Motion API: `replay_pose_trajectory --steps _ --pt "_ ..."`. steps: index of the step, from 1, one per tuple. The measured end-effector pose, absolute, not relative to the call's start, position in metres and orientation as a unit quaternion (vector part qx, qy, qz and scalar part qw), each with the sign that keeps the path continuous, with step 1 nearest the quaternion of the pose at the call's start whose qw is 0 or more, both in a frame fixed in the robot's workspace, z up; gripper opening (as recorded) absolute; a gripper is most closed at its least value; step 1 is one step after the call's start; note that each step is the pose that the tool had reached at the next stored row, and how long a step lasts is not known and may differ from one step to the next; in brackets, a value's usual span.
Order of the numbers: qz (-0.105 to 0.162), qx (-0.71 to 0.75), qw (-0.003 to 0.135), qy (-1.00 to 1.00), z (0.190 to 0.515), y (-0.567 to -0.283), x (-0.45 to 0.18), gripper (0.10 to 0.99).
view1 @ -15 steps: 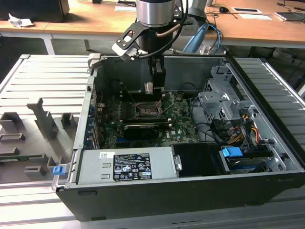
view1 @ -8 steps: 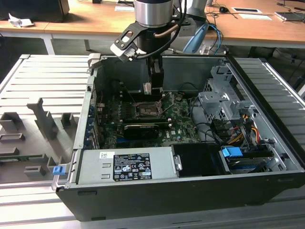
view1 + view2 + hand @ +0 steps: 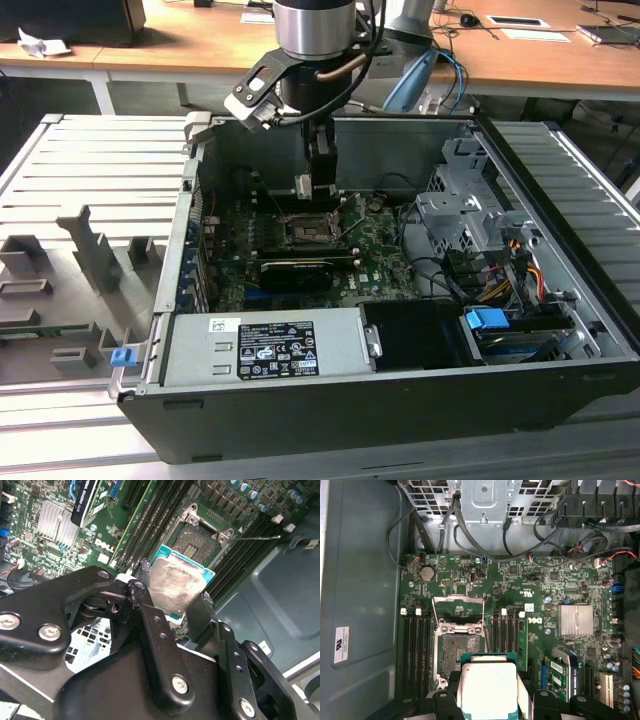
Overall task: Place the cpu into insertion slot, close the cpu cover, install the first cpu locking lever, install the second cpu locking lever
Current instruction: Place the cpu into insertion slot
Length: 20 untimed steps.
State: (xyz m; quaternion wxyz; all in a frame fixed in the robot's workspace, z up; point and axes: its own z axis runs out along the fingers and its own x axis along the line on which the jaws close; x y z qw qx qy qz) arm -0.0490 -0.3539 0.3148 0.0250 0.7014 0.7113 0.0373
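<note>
Ribbed grey metal desk (image 3: 70, 170) spans the foreground of the exterior view, with slats on both sides. Grey fixture blocks (image 3: 95, 245) stand on it at the exterior view's left, with a small blue clip (image 3: 122, 356) near its front edge. Behind is a long wooden desk (image 3: 190, 50) with white legs (image 3: 102, 92). On it are a crumpled white paper (image 3: 42, 43), a black box (image 3: 95, 20) and flat white sheets (image 3: 530, 33) at the exterior view's right. Light is even and bright, shadows soft.
</note>
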Motion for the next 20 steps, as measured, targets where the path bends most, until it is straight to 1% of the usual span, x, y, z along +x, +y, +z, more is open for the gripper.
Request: replay_pose_trajectory --steps 13,20 --pt "0.038 0.701 0.025 0.711 0.311 -0.354 -0.054 0.529" --pt "0.037 0.701 0.025 0.711 0.294 -0.349 -0.055 0.529"
